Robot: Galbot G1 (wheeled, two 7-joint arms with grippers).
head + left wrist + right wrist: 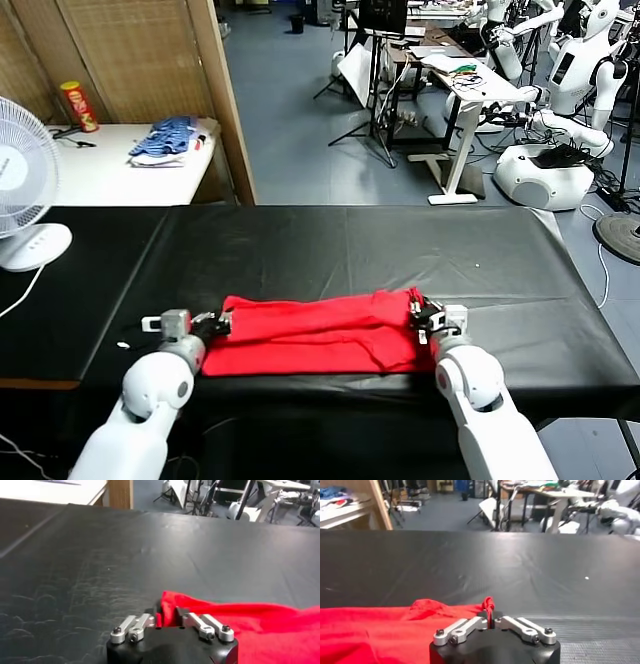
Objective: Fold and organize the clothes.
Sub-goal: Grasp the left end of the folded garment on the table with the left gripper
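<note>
— Looking from the head, where's the red T-shirt [315, 335]?
— Folded flat on the black table [350, 250], near its front edge; the left gripper [212, 324] pinches one end, the right gripper [424, 315] the other.
— Left wrist view?
— Fingers clenched on a red fold [172, 611].
— Right wrist view?
— Clamped on a bunched red edge [488, 603]; cloth trails aside.

The T-shirt [315, 335] lies on the table [350, 250] near its front edge, between the left gripper [222, 322] and the right gripper [418, 312], one at each end.
</note>
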